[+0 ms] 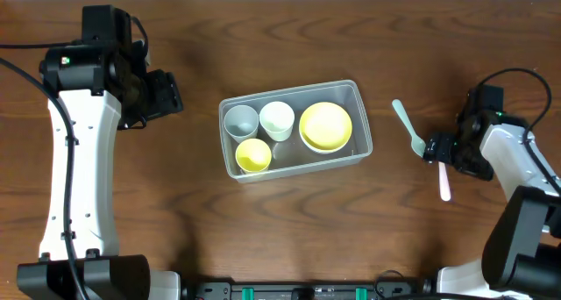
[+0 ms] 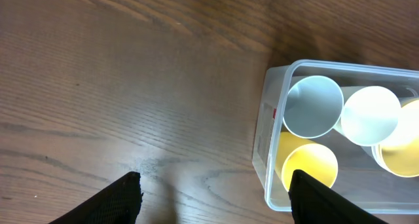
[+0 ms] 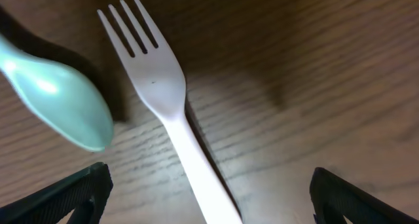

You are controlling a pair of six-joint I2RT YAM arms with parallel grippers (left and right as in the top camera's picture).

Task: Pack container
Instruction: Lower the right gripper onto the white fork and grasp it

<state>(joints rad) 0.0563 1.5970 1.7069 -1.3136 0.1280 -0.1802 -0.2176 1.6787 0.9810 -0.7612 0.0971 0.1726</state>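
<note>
The clear plastic container [image 1: 295,130] sits mid-table and holds a grey cup [image 1: 240,121], a white cup [image 1: 277,119], a yellow cup [image 1: 253,155] and a yellow bowl [image 1: 325,126]. It also shows at the right of the left wrist view [image 2: 272,152]. My left gripper [image 2: 213,198] is open and empty over bare wood left of the container. My right gripper [image 3: 206,198] is open, low over a pale pink fork [image 3: 171,112] that lies between its fingers on the table. A mint green spoon [image 3: 55,96] lies beside the fork; it also shows in the overhead view [image 1: 407,126].
The fork's handle [image 1: 444,182] sticks out toward the front from under the right gripper. The left arm [image 1: 79,151] stands along the table's left side. Black cables run along both arms.
</note>
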